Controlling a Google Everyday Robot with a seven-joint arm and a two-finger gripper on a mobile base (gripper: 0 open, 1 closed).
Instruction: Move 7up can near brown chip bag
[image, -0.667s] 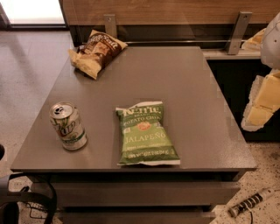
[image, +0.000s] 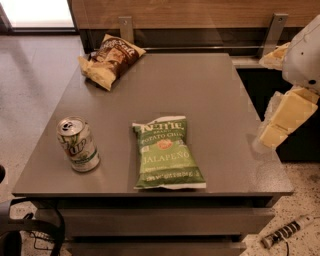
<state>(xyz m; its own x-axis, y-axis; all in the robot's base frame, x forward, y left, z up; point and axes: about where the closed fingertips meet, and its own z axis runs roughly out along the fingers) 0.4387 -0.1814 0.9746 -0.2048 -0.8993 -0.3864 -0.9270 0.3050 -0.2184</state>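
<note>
The 7up can (image: 78, 145) stands upright near the front left corner of the grey table (image: 200, 95); it is white and green with a silver top. The brown chip bag (image: 111, 60) lies at the table's far left corner, well behind the can. My gripper (image: 286, 119), pale yellow, hangs at the right side of the view, just past the table's right edge, far from the can and holding nothing that I can see.
A green Kettle jalapeño chip bag (image: 167, 154) lies flat at the front middle, to the right of the can. A wooden wall with metal brackets (image: 272, 30) runs behind the table. Cables (image: 30, 230) lie on the floor at the front left.
My gripper has shifted slightly left toward the table's right edge. The can and both bags have not moved.
</note>
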